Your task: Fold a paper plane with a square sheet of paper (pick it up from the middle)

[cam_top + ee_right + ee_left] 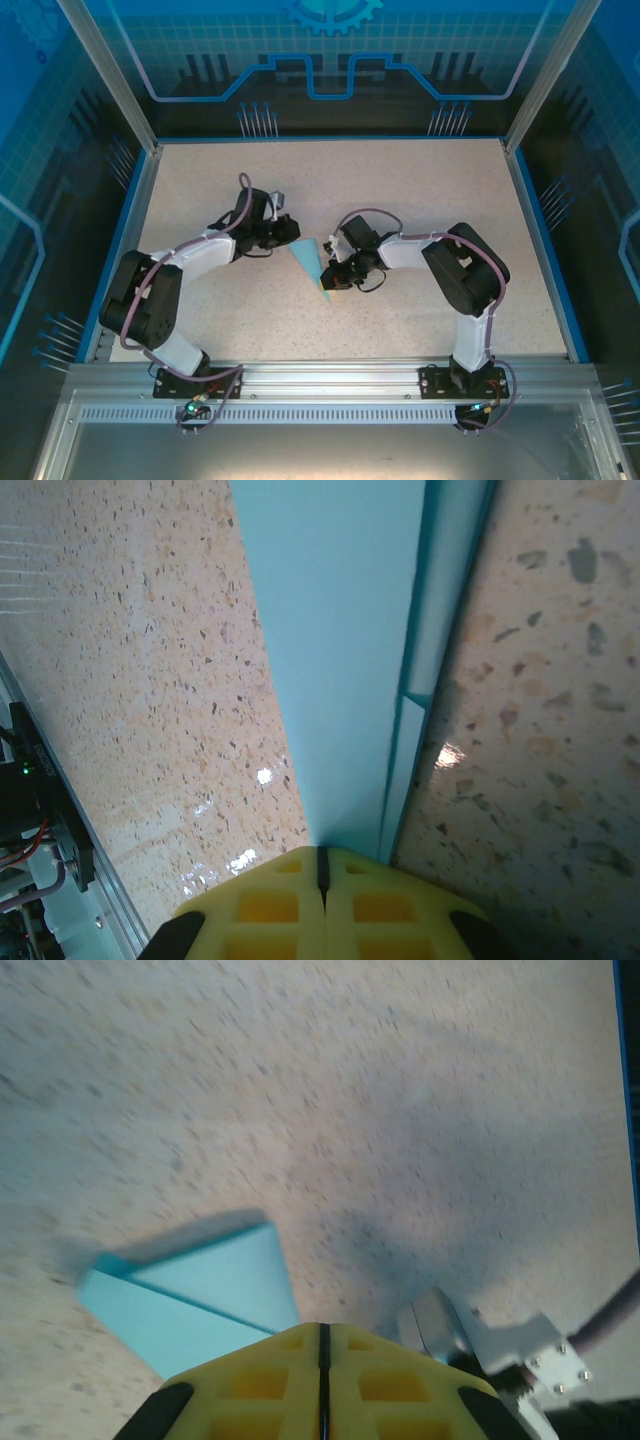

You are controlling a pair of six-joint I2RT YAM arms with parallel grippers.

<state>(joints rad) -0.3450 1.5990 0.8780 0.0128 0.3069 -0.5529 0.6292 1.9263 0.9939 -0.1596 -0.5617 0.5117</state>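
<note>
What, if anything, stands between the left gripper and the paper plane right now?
Nothing visible does. The paper plane lies on the table, and its wide end reaches right up to the shut left gripper.

Tabletop (pixel 420 190): the far half is bare, with free passage into the far-left and far-right corners.

Centre is crowded. The paper plane (pixel 308 262) lies flat there, with the left gripper (pixel 287 236) closed at its far-left edge and the right gripper (pixel 328 284) closed at its near tip.

The left arm (pixel 190 262) reaches in from the near-left corner and the right arm (pixel 450 262) from the near-right corner. Between them a bare wedge runs along the near edge.

Clear panels (pixel 330 60) wall the far, left and right edges. A metal rail (pixel 330 378) bounds the near edge.
</note>
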